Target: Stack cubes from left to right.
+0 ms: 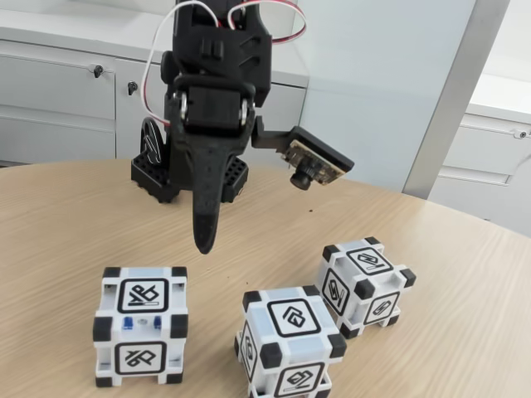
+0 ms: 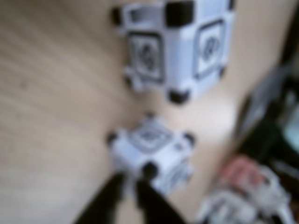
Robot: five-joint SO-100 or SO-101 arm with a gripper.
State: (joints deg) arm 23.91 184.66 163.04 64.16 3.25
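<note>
Three white cubes with black corner blocks stand apart on the wooden table point(image 1: 66, 224). In the fixed view these are the left cube point(image 1: 141, 323), the middle cube point(image 1: 290, 342) and the right cube point(image 1: 363, 284). My black gripper point(image 1: 203, 242) points straight down, hanging above the table behind the left and middle cubes and touching none. Its fingers come together in one narrow tip with nothing between them. In the blurred wrist view the gripper point(image 2: 134, 176) reaches up from the bottom edge just before one cube point(image 2: 152, 149), and a second cube point(image 2: 177, 46) lies beyond.
The arm's black base point(image 1: 158, 178) stands at the back of the round table, and the wrist camera point(image 1: 311, 162) sticks out to the right. White cabinets point(image 1: 58, 91) line the wall behind. The table edge curves down at the right point(image 1: 498, 236).
</note>
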